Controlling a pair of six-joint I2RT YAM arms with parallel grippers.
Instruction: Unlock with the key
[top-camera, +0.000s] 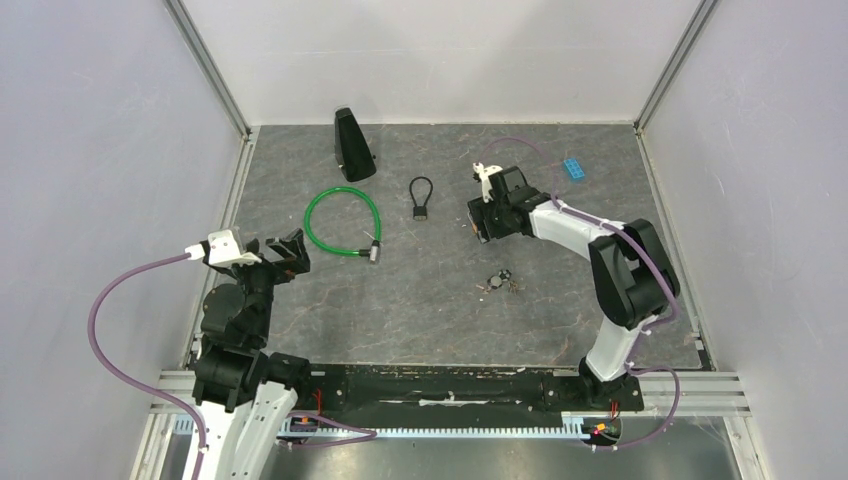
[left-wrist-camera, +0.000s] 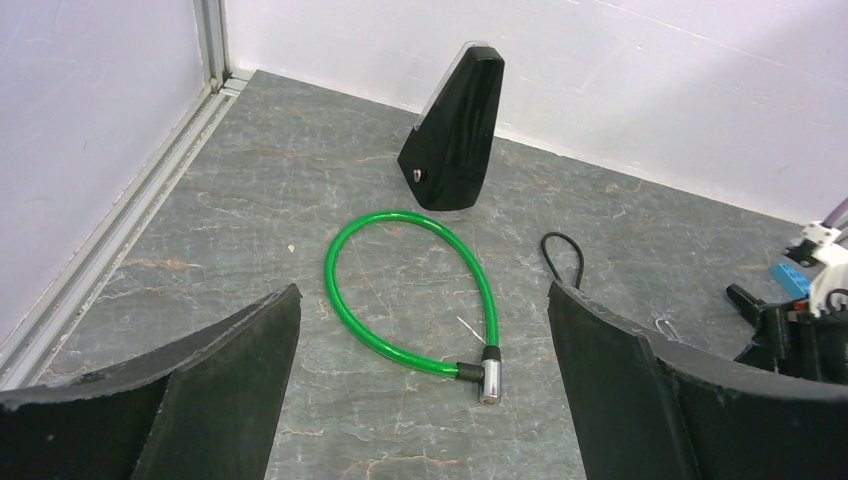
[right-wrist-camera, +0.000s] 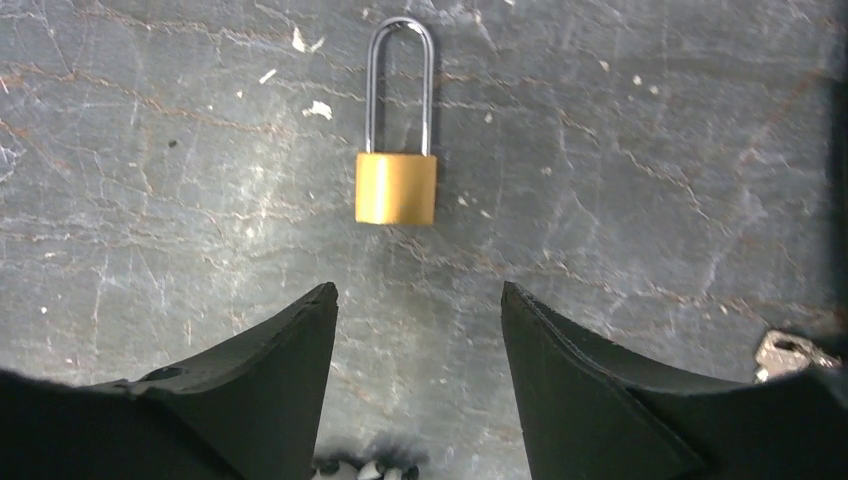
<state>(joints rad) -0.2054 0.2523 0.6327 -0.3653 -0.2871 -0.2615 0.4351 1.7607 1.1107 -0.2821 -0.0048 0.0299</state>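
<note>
Right wrist view shows right gripper open and empty, brass padlock with long steel shackle lying shut just ahead of its fingertips; left gripper also open and empty, unlocking not yet begun.

Padlock: square brass-coloured body with a long, narrow steel shackle, both legs seated in the body. It lay flat on the grey table, shackle toward 12 o'clock and body toward 6 o'clock in the right wrist view. Keys: a small dark-and-pale bunch lay at about 4 o'clock from the table's centre in the top view, its detail too small to resolve.
</note>
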